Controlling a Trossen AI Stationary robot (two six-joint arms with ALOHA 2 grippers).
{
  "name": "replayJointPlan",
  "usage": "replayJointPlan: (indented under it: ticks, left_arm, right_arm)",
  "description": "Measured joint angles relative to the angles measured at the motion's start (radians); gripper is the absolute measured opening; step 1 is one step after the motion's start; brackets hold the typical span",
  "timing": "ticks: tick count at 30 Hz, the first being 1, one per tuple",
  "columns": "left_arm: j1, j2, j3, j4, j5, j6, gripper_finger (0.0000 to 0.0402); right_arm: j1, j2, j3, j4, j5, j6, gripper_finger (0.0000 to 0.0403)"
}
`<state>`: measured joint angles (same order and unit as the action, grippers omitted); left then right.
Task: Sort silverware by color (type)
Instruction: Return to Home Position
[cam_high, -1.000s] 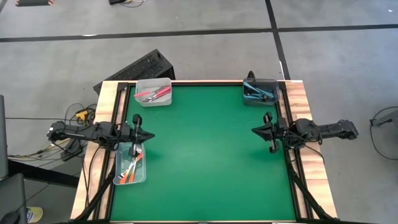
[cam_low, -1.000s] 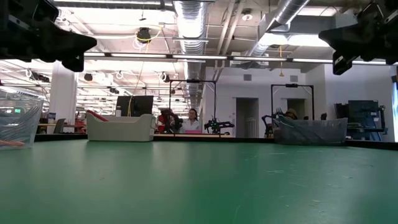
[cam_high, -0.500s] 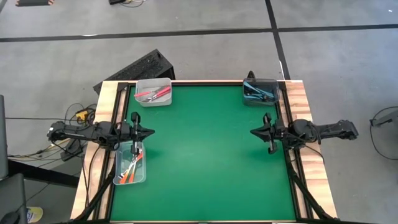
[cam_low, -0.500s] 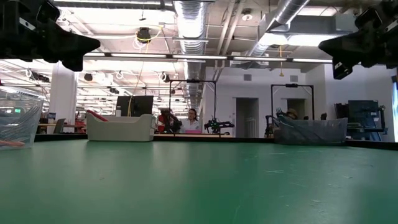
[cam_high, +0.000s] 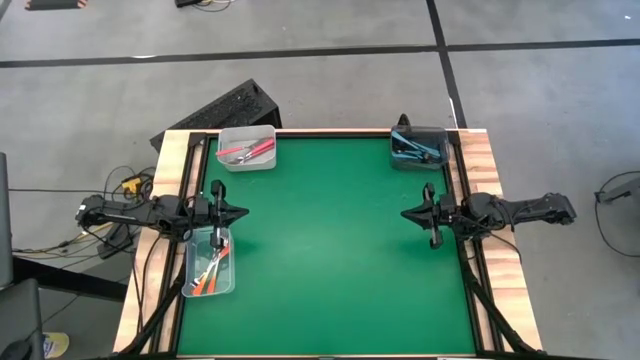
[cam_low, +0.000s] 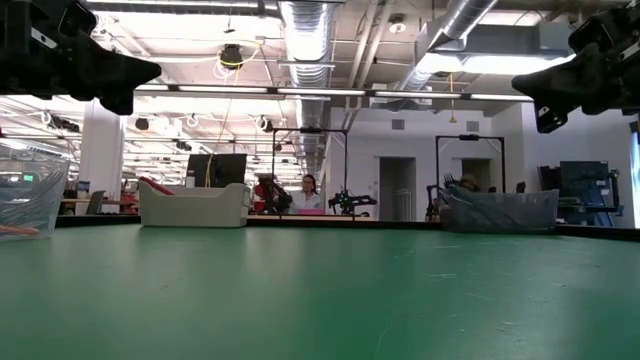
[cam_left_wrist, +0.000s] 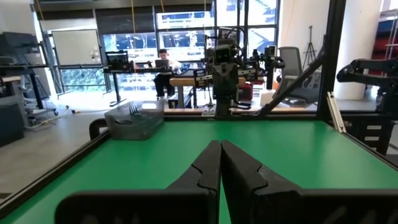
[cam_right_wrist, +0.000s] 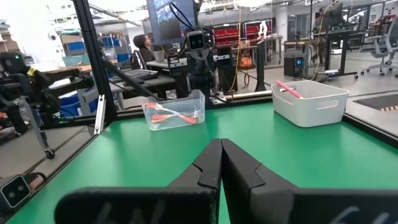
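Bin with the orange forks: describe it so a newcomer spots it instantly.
Seen from above, find the green table and follow its left edge toward the near end: a long clear bin lies there lengthwise. The white bin with pink handles and the dark bin with blue handles sit at the far corners; only this one holds orange-handled forks.

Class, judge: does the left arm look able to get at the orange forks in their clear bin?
Probably yes. The left gripper, shut and empty, hovers by one end of the open-topped clear bin holding the orange forks; nothing lies between.
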<state>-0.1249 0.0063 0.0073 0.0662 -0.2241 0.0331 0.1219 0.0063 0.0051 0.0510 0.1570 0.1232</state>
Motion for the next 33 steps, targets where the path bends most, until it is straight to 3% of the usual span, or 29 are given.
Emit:
replayJointPlan:
  ticks: [33]
  left_arm:
    - [0.0, 0.0, -0.001, 0.0, 0.0, -0.002, 0.0]
  right_arm:
    - [0.0, 0.0, 0.0, -0.009, 0.0, 0.0, 0.0035]
